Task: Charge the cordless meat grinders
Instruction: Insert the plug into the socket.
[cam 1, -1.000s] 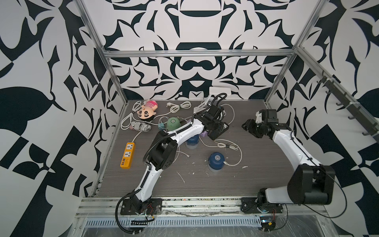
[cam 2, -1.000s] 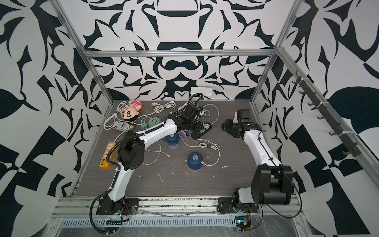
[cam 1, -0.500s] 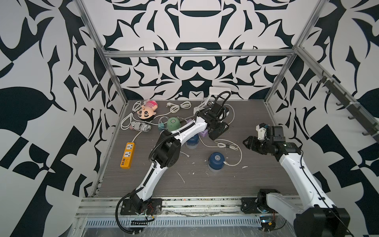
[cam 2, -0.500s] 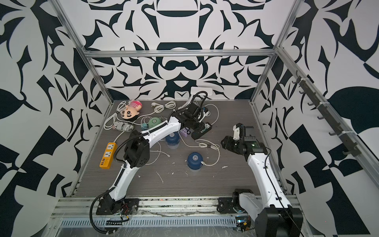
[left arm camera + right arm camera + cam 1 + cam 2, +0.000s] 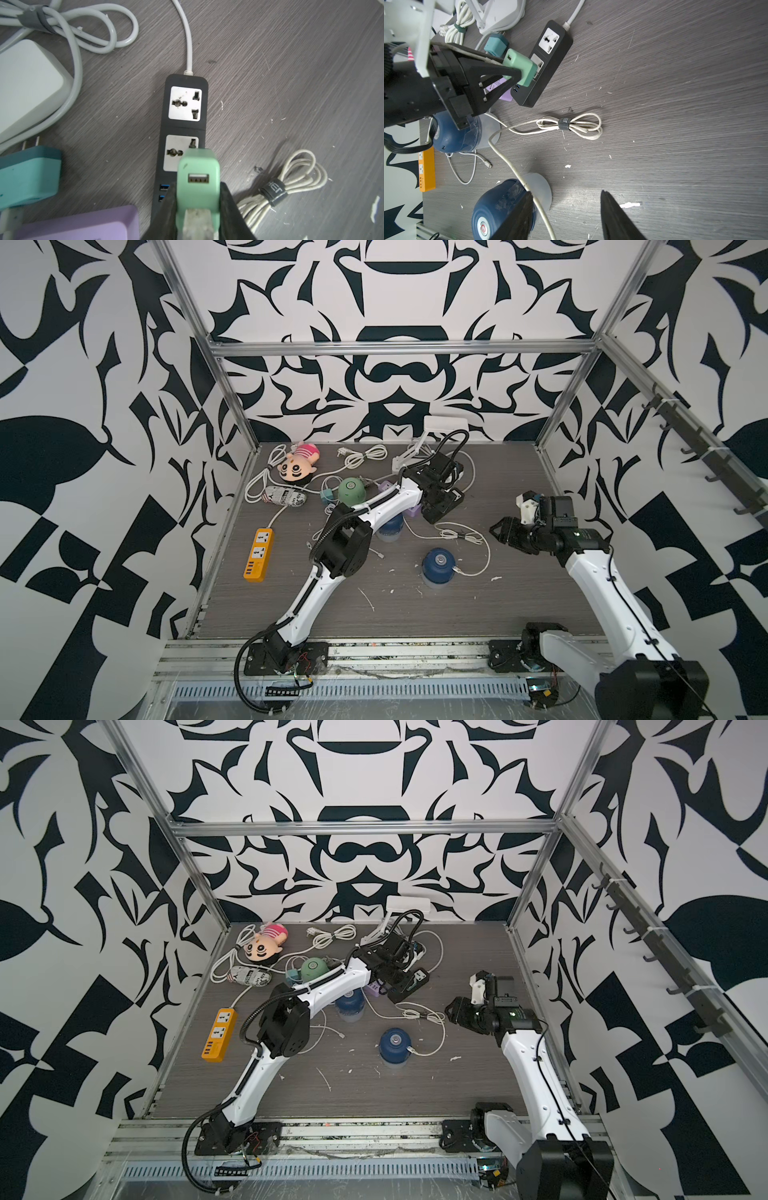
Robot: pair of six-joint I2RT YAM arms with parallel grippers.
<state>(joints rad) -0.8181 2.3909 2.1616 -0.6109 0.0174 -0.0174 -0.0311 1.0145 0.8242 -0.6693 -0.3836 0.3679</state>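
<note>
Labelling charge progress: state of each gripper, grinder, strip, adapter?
left gripper: shut on mint green plug adapter
mint green plug adapter: at black power strip socket, seating unclear
black power strip: other socket empty
right gripper: open, empty
near navy grinder: upright, white cable plugged in
far navy grinder: upright, partly hidden
mint green grinder: upright
orange power strip: sockets empty
teal plug adapter: loose, prongs bare

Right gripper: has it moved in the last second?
Yes. The right gripper has pulled back from level with the black power strip, toward the camera, ending nearer the front navy grinder.
</note>
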